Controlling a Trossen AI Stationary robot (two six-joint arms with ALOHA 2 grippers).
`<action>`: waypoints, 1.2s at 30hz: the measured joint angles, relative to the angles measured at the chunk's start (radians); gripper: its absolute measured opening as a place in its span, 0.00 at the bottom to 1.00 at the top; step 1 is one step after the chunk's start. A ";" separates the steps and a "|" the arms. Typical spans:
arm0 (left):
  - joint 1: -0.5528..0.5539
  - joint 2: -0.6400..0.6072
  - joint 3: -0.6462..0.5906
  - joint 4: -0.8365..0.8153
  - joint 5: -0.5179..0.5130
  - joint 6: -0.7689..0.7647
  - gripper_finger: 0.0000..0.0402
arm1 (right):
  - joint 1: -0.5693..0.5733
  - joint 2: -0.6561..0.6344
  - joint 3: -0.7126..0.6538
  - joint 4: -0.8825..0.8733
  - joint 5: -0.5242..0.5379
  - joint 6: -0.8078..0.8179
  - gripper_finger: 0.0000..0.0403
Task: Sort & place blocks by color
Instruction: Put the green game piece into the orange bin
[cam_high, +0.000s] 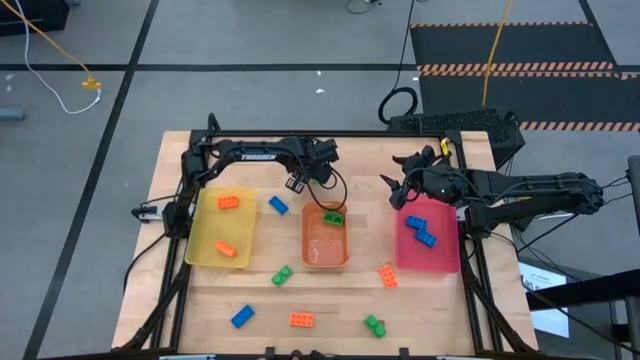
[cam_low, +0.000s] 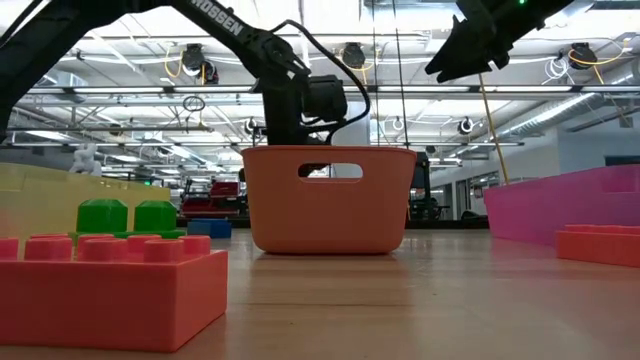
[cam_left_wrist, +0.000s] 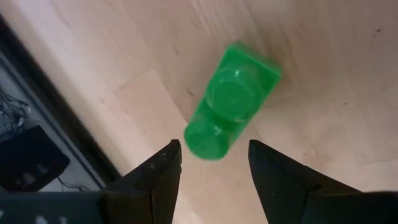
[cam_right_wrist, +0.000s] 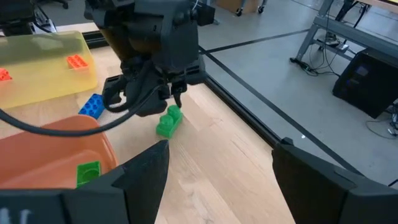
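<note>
A green block (cam_left_wrist: 233, 99) lies on the wood beyond the orange tray (cam_high: 325, 240); the right wrist view shows this green block (cam_right_wrist: 168, 121) too. My left gripper (cam_left_wrist: 214, 152) hangs over it, open and pointing steeply down, its fingertips on either side of the block's near end. The left gripper (cam_high: 300, 186) hides the block in the high view. My right gripper (cam_right_wrist: 217, 155) waits open in the air near the pink tray's (cam_high: 428, 240) far end. Orange blocks (cam_high: 227, 201) lie in the yellow tray (cam_high: 222, 228). My left gripper comes at the green block's near end (cam_left_wrist: 208, 143) from above, one finger on each side. A strip of bare wood shows between the block and one finger (cam_left_wrist: 267, 168). Whether the other finger (cam_left_wrist: 165, 171) touches the block, I cannot tell. The block lies flat on the table.
The orange tray holds another green block (cam_high: 333, 217) and the pink tray holds blue blocks (cam_high: 420, 232). Loose on the wood are a blue block (cam_high: 278, 205), a green one (cam_high: 282, 275), an orange one (cam_high: 388, 276), and more along the near edge (cam_high: 301, 320).
</note>
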 joint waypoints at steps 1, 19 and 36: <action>0.000 0.002 0.000 -0.013 0.005 -0.002 0.46 | 0.000 0.000 0.000 0.000 0.000 0.000 0.67; -0.010 0.034 -0.005 -0.282 0.022 -0.188 0.46 | 0.014 0.000 0.001 -0.014 -0.052 0.018 0.67; 0.000 0.035 0.095 -0.340 0.088 -0.417 0.50 | 0.013 0.000 0.001 -0.015 -0.051 0.010 0.67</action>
